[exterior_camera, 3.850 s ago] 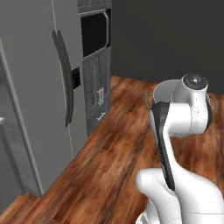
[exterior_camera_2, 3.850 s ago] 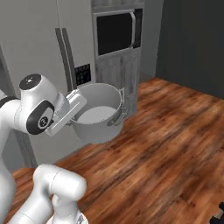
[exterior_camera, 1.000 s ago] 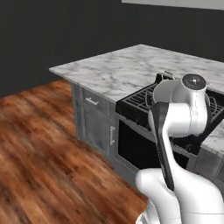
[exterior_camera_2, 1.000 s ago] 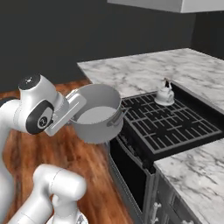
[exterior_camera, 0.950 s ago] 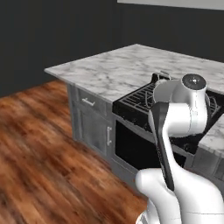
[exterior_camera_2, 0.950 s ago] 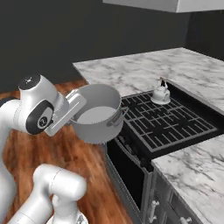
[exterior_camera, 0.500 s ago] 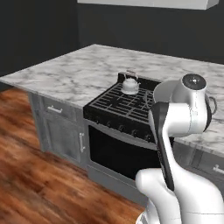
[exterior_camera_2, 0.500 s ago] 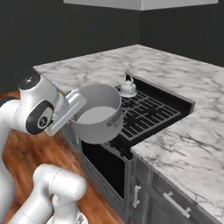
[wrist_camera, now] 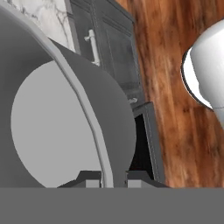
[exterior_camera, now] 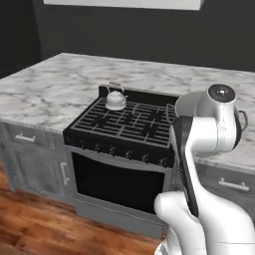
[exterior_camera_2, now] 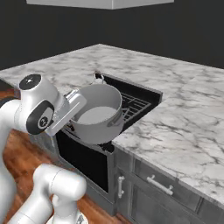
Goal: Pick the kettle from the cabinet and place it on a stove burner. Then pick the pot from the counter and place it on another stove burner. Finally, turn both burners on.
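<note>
The gripper [wrist_camera: 113, 178] is clenched on the thin rim of the pot [exterior_camera_2: 98, 114], one dark fingertip inside the wall and one outside. The pot is a wide, matte grey metal cylinder with a smooth pale floor and a small loop handle on its side. It hangs in the air, carried level with its mouth up, in front of the front edge of the cooktop and above the dark oven door [exterior_camera: 114, 182].

The kettle [exterior_camera: 115, 99] is small, rounded and silvery-white, with a thin arched handle. It stands upright on the stove burners [exterior_camera: 130, 120] at the far left corner of the cooktop. The burners are black square-grid grates set in a flat black top, with a row of round knobs along the front edge.

The counter [exterior_camera_2: 183, 109] is a white marble slab with grey veins that runs on both sides of the cooktop, above dark grey drawers with pale bar pulls. The floor [wrist_camera: 188, 131] is glossy reddish-brown wood planking.
</note>
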